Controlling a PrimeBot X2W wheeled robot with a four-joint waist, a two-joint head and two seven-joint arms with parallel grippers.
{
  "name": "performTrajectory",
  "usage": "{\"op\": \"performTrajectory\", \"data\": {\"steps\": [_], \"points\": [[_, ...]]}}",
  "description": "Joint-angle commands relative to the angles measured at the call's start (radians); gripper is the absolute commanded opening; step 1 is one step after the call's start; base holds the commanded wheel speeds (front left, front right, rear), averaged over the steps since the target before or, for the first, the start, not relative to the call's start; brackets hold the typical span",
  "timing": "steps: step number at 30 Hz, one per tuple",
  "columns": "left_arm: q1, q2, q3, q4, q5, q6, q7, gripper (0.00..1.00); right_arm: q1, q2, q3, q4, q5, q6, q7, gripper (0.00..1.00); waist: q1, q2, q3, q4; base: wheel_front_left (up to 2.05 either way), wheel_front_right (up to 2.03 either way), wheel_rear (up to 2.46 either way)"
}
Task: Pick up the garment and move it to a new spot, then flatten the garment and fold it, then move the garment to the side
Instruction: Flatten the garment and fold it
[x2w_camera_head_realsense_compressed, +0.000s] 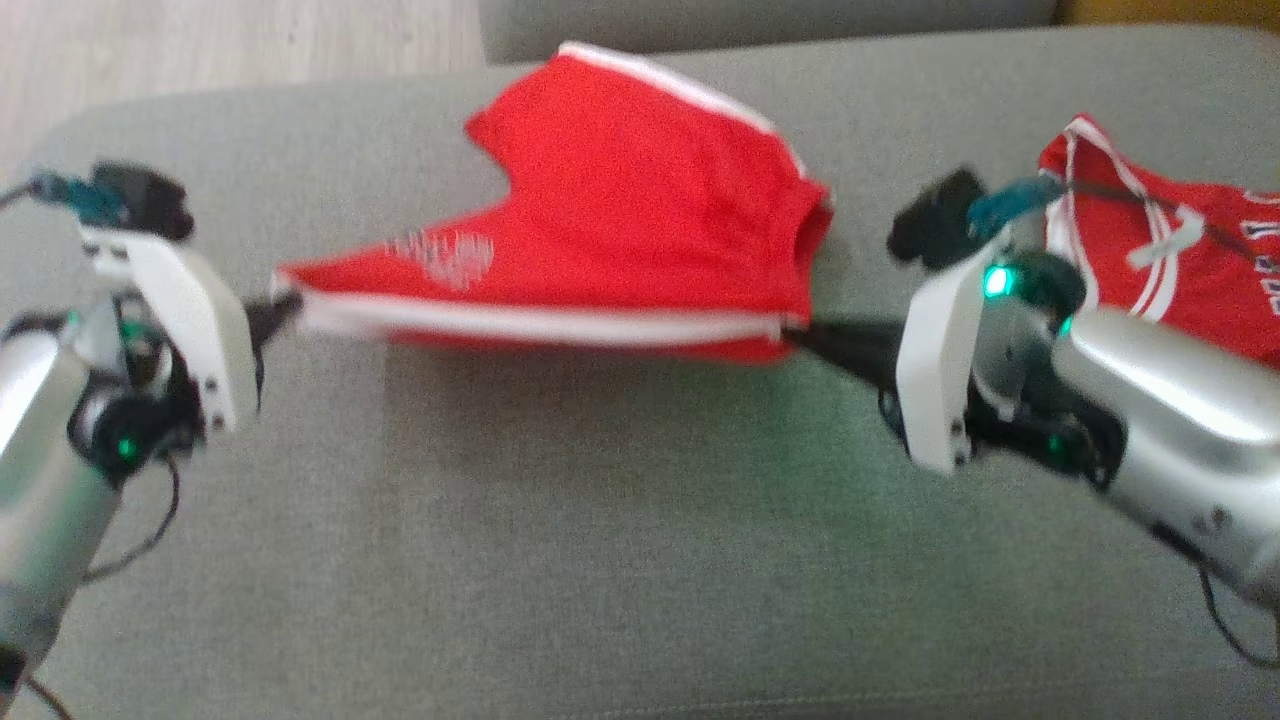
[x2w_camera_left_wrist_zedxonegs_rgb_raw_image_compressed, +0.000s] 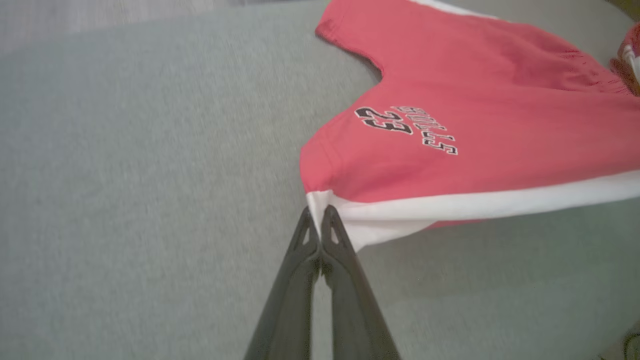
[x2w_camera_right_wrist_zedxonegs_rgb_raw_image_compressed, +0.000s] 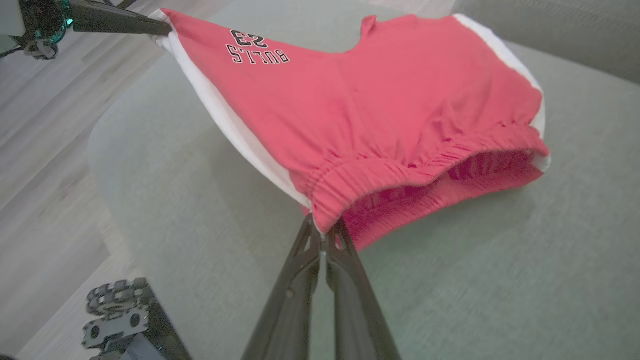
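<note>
Left claw (x2w_camera_head_realsense_compressed: 283, 308): pressed together, pinching the white-striped hem corner of one leg of the shorts (x2w_camera_head_realsense_compressed: 620, 220). Shorts: red, stretched between both claws above the grey cushion (x2w_camera_head_realsense_compressed: 640, 540). The near striped edge is taut and lifted, and the far side appears to rest on the cushion. Right claw (x2w_camera_head_realsense_compressed: 797, 336): pressed together, pinching the elastic waistband at its near corner. A red jersey (x2w_camera_head_realsense_compressed: 1180, 250) lies beyond the right arm, apart from the shorts. Assessment: the step in hand looks like laying the shorts out flat. Recommended: hold both claws level, keep even tension along the stripe, lower together so the far leg does not tuck under, stay clear of the jersey, and release only once the cloth lies flat.
</note>
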Motion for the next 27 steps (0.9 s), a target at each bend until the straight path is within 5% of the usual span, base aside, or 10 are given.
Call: {"op": "performTrajectory", "data": {"steps": [1, 7, 15, 22, 27], "points": [[0.000, 0.081, 0.037, -0.059, -0.032, 0.001, 0.047, 0.00, 0.047, -0.039, -0.017, -0.056, 0.014, 0.007, 0.031, 0.00, 0.0000, 0.0000, -0.053, -0.007, 0.00, 0.00, 0.00], [0.147, 0.201, 0.007, -0.258, -0.134, 0.035, 0.253, 0.00, 0.179, -0.121, -0.017, -0.184, 0.110, 0.007, 0.137, 0.00, 0.0000, 0.0000, -0.104, -0.021, 0.00, 0.00, 0.00], [0.246, 0.359, 0.025, -0.529, -0.232, 0.151, 0.398, 0.00, 0.287, -0.222, -0.030, -0.328, 0.156, 0.007, 0.285, 0.00, 0.0000, 0.0000, -0.108, -0.047, 0.00, 0.00, 0.00], [0.222, 0.406, 0.059, -0.612, -0.272, 0.203, 0.453, 0.00, 0.297, -0.185, -0.104, -0.349, 0.175, 0.007, 0.275, 0.00, 0.0000, 0.0000, -0.061, -0.077, 0.00, 0.00, 0.00], [0.135, 0.381, 0.101, -0.586, -0.305, 0.222, 0.486, 0.00, 0.284, -0.139, -0.205, -0.312, 0.250, 0.007, 0.237, 0.00, 0.0000, 0.0000, -0.004, -0.109, 0.00, 0.00, 0.00]]}}
